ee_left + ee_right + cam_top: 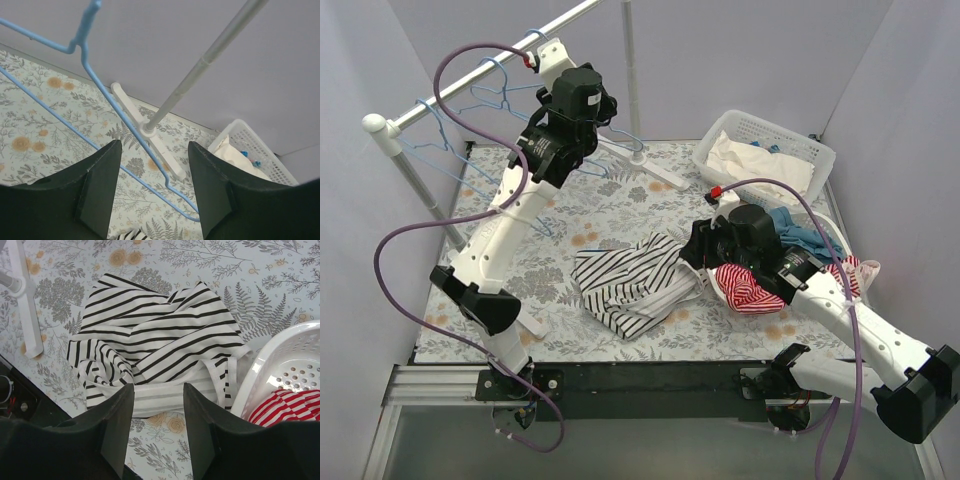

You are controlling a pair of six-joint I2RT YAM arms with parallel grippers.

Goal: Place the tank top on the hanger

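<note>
White fabric with thin black stripes: tank top [630,282]. Lies crumpled on the floral table [620,205], toward the middle of its near edge, on no hanger. Right gripper [157,390]: poised over the right end of the tank top, fingers spread, gripping nothing. Just right of the tank top, toward the right edge: red-and-white garment [745,285] in a white tub [280,360], with a teal cloth [802,236] behind. Far right corner: white basket [770,150] holding pale cloth. Left gripper [155,150]: raised over the far left part of the table beside the rail [490,80], fingers spread, empty. Hanger [86,25]: light-blue wire, hangs ahead of the left gripper and apart from it. Shows through the gap between the fingers, untouched. Below it on the table: white foot [150,132] of the rack.
</note>
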